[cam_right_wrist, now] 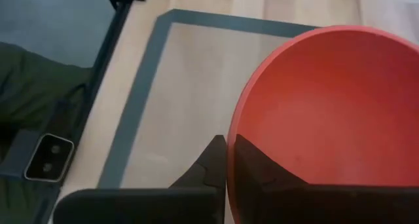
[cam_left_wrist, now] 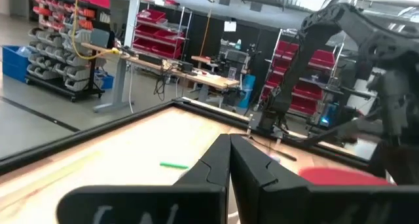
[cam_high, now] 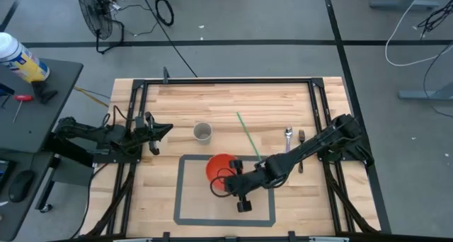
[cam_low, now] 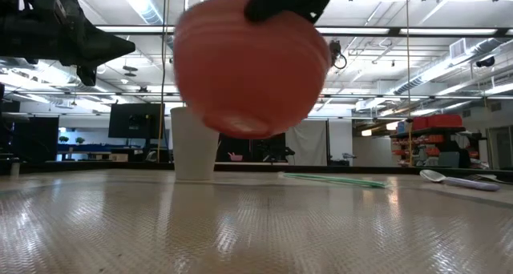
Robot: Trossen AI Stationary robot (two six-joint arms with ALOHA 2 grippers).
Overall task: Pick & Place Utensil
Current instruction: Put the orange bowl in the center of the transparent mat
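A red bowl (cam_high: 219, 166) hangs over the grey taped rectangle (cam_high: 185, 199). It is lifted clear of the table in the low view (cam_low: 244, 66). My right gripper (cam_high: 232, 180) is shut on the bowl's rim. My left gripper (cam_high: 161, 129) is shut and empty above the table's left side, and its closed fingers show in the left wrist view (cam_left_wrist: 229, 155). A spoon (cam_high: 289, 136) and a fork (cam_high: 301, 140) lie flat on the table at the right. A green straw (cam_high: 249, 136) lies flat near the middle. My right gripper pinches the bowl's rim (cam_right_wrist: 232, 133) on its near side, one finger inside the bowl (cam_right_wrist: 262, 171) and one outside (cam_right_wrist: 211, 160). The fingers come from above. The bowl hangs below them, tilted and clear of the table.
A white cup (cam_high: 203, 132) stands upright just beyond the taped rectangle. Black frame rails (cam_high: 134, 107) run along the table's left, right and far sides. A plain, pale surface lies inside the rectangle under the bowl.
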